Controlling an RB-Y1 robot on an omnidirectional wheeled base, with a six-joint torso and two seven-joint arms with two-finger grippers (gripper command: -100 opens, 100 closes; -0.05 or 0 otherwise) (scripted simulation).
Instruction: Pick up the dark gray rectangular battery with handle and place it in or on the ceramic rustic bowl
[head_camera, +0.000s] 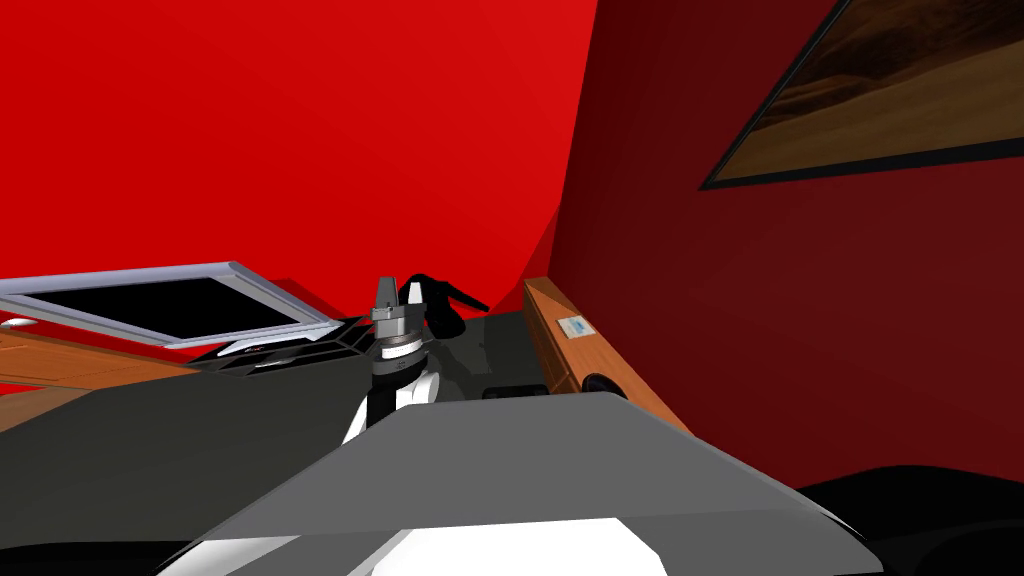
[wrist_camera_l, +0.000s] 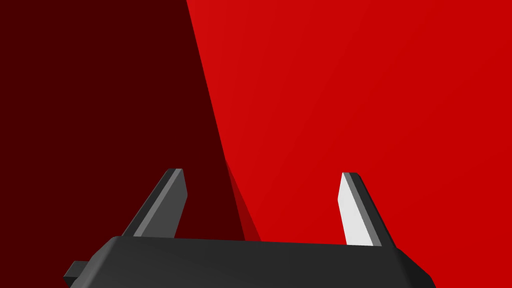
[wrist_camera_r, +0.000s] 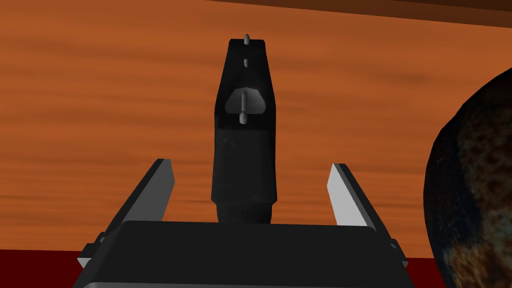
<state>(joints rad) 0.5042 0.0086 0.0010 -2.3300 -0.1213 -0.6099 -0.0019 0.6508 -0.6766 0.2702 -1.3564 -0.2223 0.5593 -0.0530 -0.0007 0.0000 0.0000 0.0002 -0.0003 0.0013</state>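
The right gripper (wrist_camera_r: 250, 164) points at an orange-brown wooden surface (wrist_camera_r: 100, 100). Its two fingers are spread wide, one on each side of the battery (wrist_camera_r: 244, 145), with a clear gap between each blade and the battery's flanks, so nothing is clamped. The battery is a dark, near-black block that lies lengthwise between the fingers, its near end close to the gripper's body. Small grey pins and a pale grey fitting show on its far half. The bowl (wrist_camera_r: 475, 190), dark with mottled brown patches, sits near the battery, beyond the lit finger and apart from it. The left gripper (wrist_camera_l: 262, 172) is raised upright in front of the torso (head_camera: 398, 295), facing the corner where the bright red and dark red walls meet. Its fingers are also apart and hold nothing. A small pale label (head_camera: 572, 327) lies on a wooden strip (head_camera: 560, 350) along the dark red wall, but its writing is too small to read. A white frame (head_camera: 170, 300) around a black area lies to the left, and a framed picture (head_camera: 880, 90) hangs high on the right.
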